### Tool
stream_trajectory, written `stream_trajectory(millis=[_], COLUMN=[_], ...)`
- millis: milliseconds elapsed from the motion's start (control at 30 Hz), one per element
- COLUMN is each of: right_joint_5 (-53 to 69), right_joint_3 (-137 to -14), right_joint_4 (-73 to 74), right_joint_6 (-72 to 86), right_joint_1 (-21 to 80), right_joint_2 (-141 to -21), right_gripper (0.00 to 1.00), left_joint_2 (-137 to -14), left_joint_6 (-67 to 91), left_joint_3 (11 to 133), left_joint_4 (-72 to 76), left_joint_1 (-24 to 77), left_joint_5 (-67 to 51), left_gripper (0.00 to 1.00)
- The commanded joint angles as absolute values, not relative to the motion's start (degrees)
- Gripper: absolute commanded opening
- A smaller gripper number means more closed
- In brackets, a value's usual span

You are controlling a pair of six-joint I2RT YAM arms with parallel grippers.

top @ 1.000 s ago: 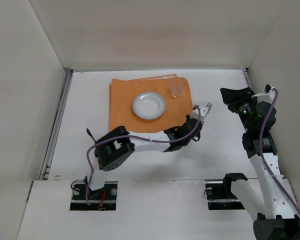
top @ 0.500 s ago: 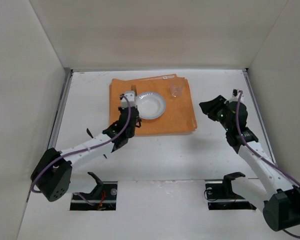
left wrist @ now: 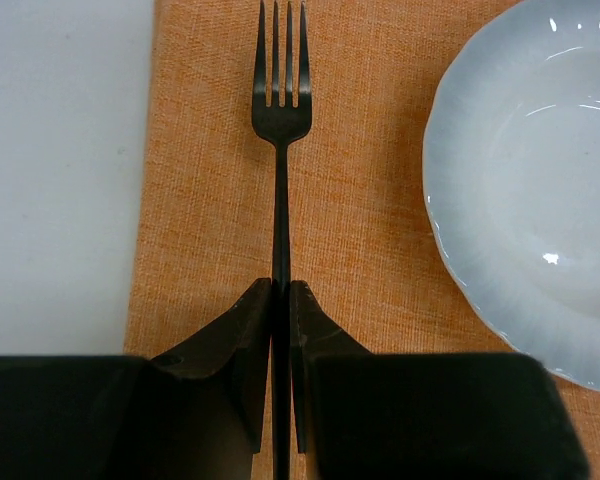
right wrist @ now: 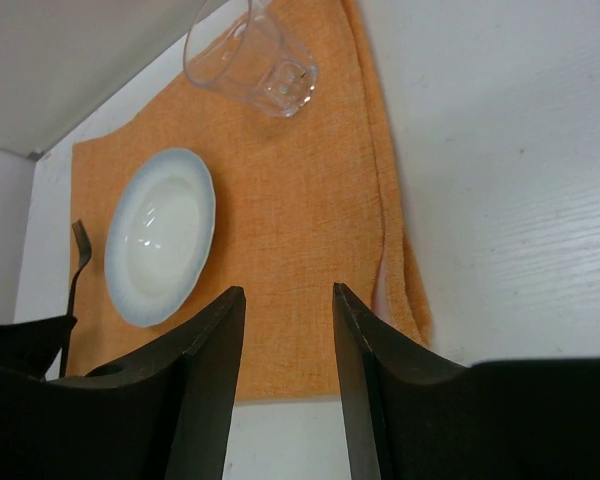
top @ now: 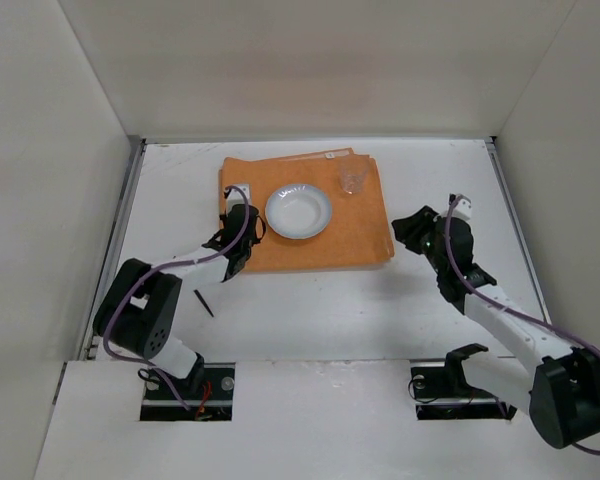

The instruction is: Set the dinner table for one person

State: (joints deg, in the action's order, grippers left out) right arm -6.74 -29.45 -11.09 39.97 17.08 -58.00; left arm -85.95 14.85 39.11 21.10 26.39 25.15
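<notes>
**FORK LINED UP LEFT OF THE PLATE**

Pinched tight on the handle of a black fork (left wrist: 280, 120), in the left hand (left wrist: 281, 290), with no gap showing between fingers and handle. Held over the left strip of the orange placemat (left wrist: 210, 200), toward the far left corner of the tabletop (top: 330, 310). Long axis straight out from the hand toward the far edge, tines leading. Parallel to the left rim of the white plate (left wrist: 530, 190), just beside it but apart, between that rim and the placemat's left border. Impossible to tell from either view whether resting on the cloth or hanging just above it.

By the look of it, little more needed than lowering and letting go along the same line, with no turn.

Across the placemat, well apart and nearer the right edge of the tabletop: the right hand (right wrist: 288, 295), fingers spread and holding nothing. Aimed over the cloth toward the plate and the clear glass (right wrist: 250, 55) on the placemat's far right corner. Plainly the nearer to the setting-down spot, the left hand; too far off for this step, the right.
</notes>
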Motion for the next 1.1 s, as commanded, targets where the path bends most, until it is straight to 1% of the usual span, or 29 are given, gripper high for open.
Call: stream_trajectory(millis=[0, 367, 600, 667, 867, 1000, 1033, 1067], right_joint_5=[-8.17, -7.91, -7.82, -7.82, -8.17, -9.05, -9.14, -9.23], right_joint_3=[-30.06, -30.50, -30.85, -31.02, -31.73, -32.87, -33.57, -34.44], right_joint_4=[-17.32, -17.67, -17.67, -17.49, -16.88, -15.82, -15.12, -14.25], right_joint_6=[39.46, 39.29, 39.11, 38.94, 38.06, 37.18, 36.92, 36.57], right_joint_1=[18.94, 19.38, 19.99, 20.26, 21.13, 23.06, 24.03, 25.43], right_joint_2=[-59.32, -61.52, -62.49, -62.67, -62.93, -63.02, -63.19, -63.45], right_gripper=[0.46, 0.47, 0.47, 0.47, 0.50, 0.50, 0.48, 0.44], left_joint_2=[-87.79, -96.76, -99.40, -99.49, -96.42, -92.30, -90.37, -88.44], left_joint_6=[13.36, 11.95, 12.57, 13.18, 16.61, 17.49, 17.84, 18.36], left_joint_3=[44.38, 49.04, 49.66, 49.22, 46.94, 45.18, 44.57, 43.95], left_joint_4=[24.26, 24.26, 26.19, 26.54, 26.63, 26.02, 25.58, 25.05], left_joint_1=[25.01, 23.42, 23.25, 23.16, 22.46, 22.72, 22.98, 23.24], left_joint_5=[22.06, 20.39, 19.60, 19.42, 19.78, 20.21, 20.82, 21.53], left_gripper=[0.07, 0.07, 0.09, 0.12, 0.31, 0.35, 0.36, 0.36])
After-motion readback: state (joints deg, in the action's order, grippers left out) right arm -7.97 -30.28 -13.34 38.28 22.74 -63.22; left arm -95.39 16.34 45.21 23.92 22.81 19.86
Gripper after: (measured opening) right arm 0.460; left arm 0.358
